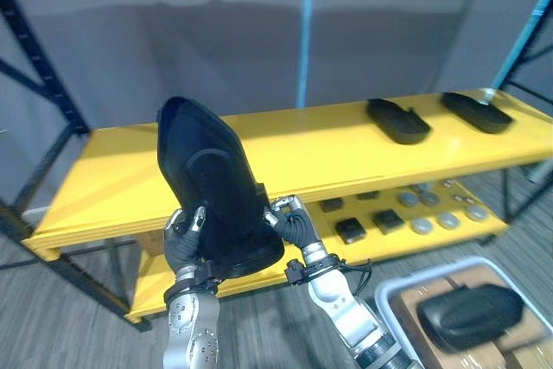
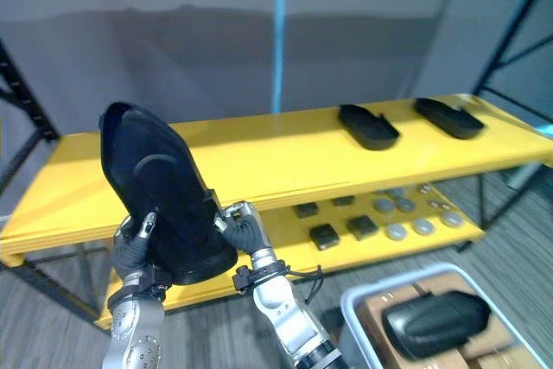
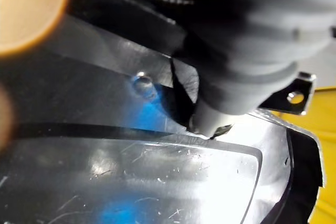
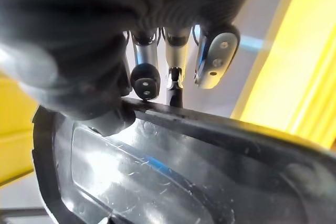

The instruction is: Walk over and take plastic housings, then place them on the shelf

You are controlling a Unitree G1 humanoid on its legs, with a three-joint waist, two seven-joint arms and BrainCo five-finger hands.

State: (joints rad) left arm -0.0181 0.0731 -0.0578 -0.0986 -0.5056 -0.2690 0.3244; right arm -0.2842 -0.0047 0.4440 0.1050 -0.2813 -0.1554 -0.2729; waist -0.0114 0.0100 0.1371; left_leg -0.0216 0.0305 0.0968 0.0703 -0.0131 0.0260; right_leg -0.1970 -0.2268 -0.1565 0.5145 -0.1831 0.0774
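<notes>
Left eye view has the black plastic housing (image 1: 212, 183) standing nearly upright, left of centre in the frame. It is clamped between my left robot hand (image 1: 183, 241) and my right robot hand (image 1: 292, 224), each with fingers curled against the shell's lower end. The shell is raised in front of the yellow shelf (image 1: 294, 149) and not yet resting on it. Two placed housings (image 1: 397, 120) lie on that board toward the upper right, so the bare stretch at centre and left looks like the spot to use. Right eye view adds the bin (image 2: 347, 313) at the lower right with one more housing (image 2: 432, 321) lying in it, and small parts (image 2: 396, 232) on the lower shelf (image 2: 354, 246). Left wrist view, very close, shows the glossy inner face of the shell just past my dark cover; I cannot read the fingers from it. Right wrist view shows my fingers (image 4: 145, 80) hooked over the shell's rim. To do this well, I judge I should carry the shell forward over the board's front edge, then tip it down flat with both hands moving together so it cannot twist out. I should set it well apart from the two placed housings and loosen only once it rests.
</notes>
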